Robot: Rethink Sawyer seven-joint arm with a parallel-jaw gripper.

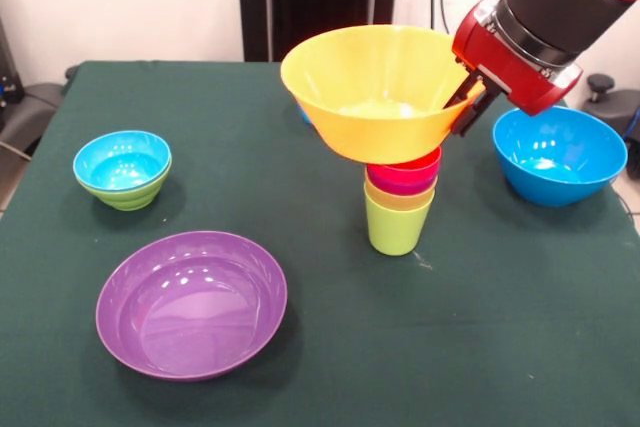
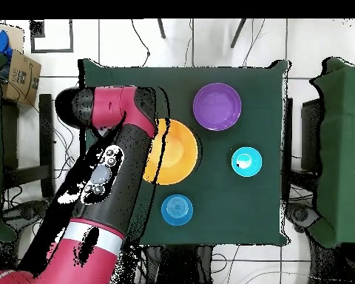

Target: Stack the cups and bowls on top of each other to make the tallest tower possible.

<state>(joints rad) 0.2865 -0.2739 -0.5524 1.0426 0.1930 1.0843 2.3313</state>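
The tower [image 1: 398, 202] stands mid-table: a lime green cup [image 1: 395, 227] lowest, then yellow, pink and red cups [image 1: 412, 164] nested in it. My gripper [image 1: 464, 105] is shut on the right rim of the large yellow-orange bowl [image 1: 375, 92] and holds it level right over the red cup; I cannot tell if they touch. In the overhead view the bowl [image 2: 173, 151] hides the cups and my arm [image 2: 114, 159] covers the gripper. The wide purple bowl [image 1: 192, 302] lies front left.
A large blue bowl [image 1: 558, 154] sits right of the tower, close under my arm. A small blue bowl nested in the small green bowl [image 1: 123, 169] sits at the left. Another small blue bowl [image 2: 177, 210] sits behind the yellow bowl.
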